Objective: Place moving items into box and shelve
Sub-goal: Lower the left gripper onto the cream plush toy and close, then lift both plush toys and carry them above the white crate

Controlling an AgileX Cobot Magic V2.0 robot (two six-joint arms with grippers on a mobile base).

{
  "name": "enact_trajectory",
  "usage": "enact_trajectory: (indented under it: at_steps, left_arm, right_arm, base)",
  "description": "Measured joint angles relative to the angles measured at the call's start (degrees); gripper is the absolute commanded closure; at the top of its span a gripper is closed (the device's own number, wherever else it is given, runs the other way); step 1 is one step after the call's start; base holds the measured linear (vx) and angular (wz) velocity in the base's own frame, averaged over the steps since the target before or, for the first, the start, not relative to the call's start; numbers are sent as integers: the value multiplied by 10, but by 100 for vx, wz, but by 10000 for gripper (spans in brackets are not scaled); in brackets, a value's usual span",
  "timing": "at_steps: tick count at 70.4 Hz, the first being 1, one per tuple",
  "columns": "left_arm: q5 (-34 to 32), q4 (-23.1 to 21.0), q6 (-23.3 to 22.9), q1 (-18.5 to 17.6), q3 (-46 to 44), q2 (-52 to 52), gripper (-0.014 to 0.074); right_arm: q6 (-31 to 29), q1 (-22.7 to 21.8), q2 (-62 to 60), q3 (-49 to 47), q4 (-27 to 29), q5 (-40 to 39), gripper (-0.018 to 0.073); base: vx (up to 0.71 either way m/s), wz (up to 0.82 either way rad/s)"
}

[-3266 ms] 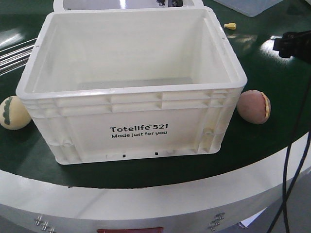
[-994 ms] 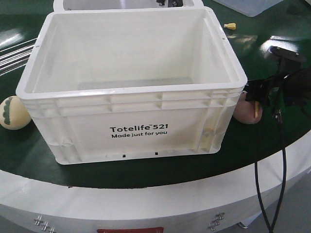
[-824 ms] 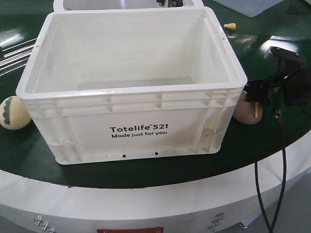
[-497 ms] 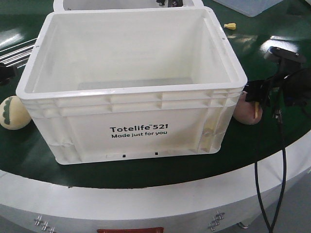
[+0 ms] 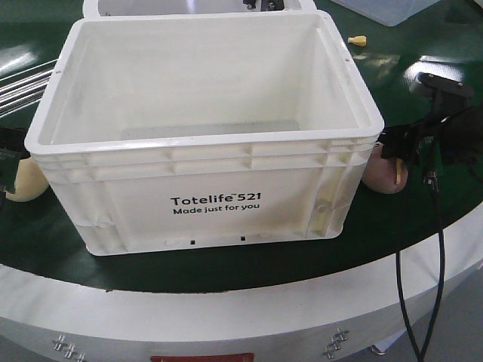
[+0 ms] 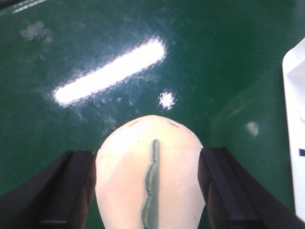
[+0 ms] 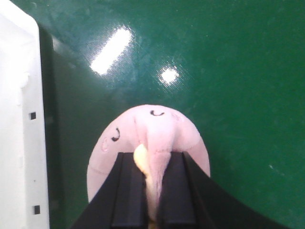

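The white crate (image 5: 204,143), printed "Totelife 521", stands empty in the middle of the green table. The cream ball (image 5: 27,181) lies on the table at its left side. In the left wrist view the cream ball (image 6: 150,191) with its green wavy mark sits between the spread fingers of my left gripper (image 6: 147,152), which is open around it. My left gripper (image 5: 9,143) shows at the frame's left edge. My right gripper (image 7: 151,155) is shut on a fold of the pink-brown ball (image 7: 157,129) and its tan band. That ball (image 5: 383,179) rests right of the crate, under my right gripper (image 5: 396,145).
A tiny yellow piece (image 5: 357,39) lies behind the crate at the right. Another white bin (image 5: 94,7) and a pale blue bin (image 5: 385,9) stand at the back. The crate wall is close beside each ball (image 6: 295,119) (image 7: 19,119). A black cable (image 5: 439,249) hangs over the table's front edge.
My left gripper has come in from the left and now straddles the cream ball, hiding its green mark in the front view. My right gripper stays shut on the pink-brown ball.
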Motion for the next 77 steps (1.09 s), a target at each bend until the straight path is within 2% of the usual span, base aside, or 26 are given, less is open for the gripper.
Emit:
enact_trajectory:
  at_steps: [18, 25, 32, 46, 77]
  left_arm:
    - [0, -12, 0, 0, -2, 34, 43]
    - [1, -14, -1, 0, -4, 48, 85]
    - [3, -14, -1, 0, -7, 58, 217]
    - [13, -14, -1, -1, -11, 68, 626]
    - [13, -14, -1, -1, -11, 51, 622]
  right_arm:
    - [-1, 0, 0, 0, 0, 0, 574]
    - [-1, 0, 0, 0, 0, 0, 574]
    - [-1, 0, 0, 0, 0, 0, 574]
    - [-1, 0, 0, 0, 0, 0, 574]
    - [-16, 0, -2, 0, 0, -8, 574]
  base:
    - [0, 0]
    - [0, 0]
    - [0, 0]
    - [0, 0]
    - [0, 0]
